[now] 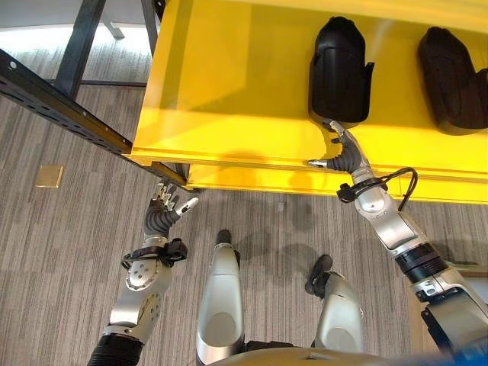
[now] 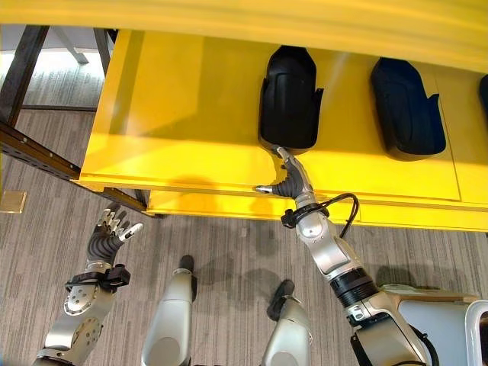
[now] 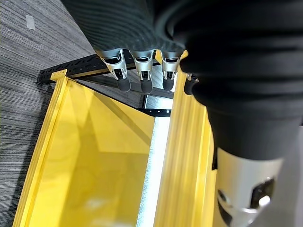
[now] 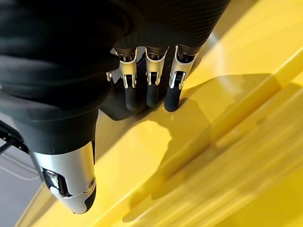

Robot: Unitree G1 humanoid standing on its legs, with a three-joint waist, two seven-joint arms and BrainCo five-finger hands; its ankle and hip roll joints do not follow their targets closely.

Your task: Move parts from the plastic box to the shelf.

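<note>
Three black moulded parts lie on the yellow shelf. The nearest part sits mid-shelf, and the second part lies to its right. My right hand reaches over the shelf's front edge, open, with straight fingers at the near end of the first part and its thumb spread to the left. It holds nothing. My left hand hangs low below the shelf's front left corner, open and empty, with its fingers relaxed.
A dark metal rack beam runs diagonally left of the shelf over the grey carpet. A small brass floor plate is set in the carpet at the left. A pale box corner shows at the lower right.
</note>
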